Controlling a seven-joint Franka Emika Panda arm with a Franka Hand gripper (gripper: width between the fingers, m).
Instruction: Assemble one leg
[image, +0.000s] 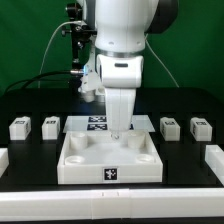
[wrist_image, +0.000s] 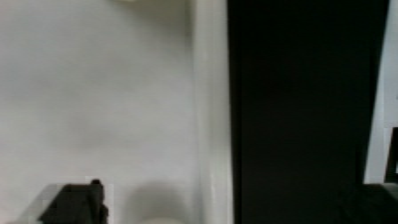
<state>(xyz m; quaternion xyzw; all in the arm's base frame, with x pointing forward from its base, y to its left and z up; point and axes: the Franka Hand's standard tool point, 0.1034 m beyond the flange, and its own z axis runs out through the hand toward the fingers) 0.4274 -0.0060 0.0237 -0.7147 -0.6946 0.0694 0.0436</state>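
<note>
Four small white legs with marker tags stand on the black table in the exterior view, two on its left and two on its right. None is held. My gripper hangs straight down over the back part of the large white slab with round sockets. In the wrist view the gripper is open, with one dark fingertip over the blurred white slab and the other at the frame's edge over the black table. No leg shows in the wrist view.
The marker board lies just behind the slab. White raised blocks sit at the table's front corners, on the exterior view's left and right. A green backdrop and cables stand behind.
</note>
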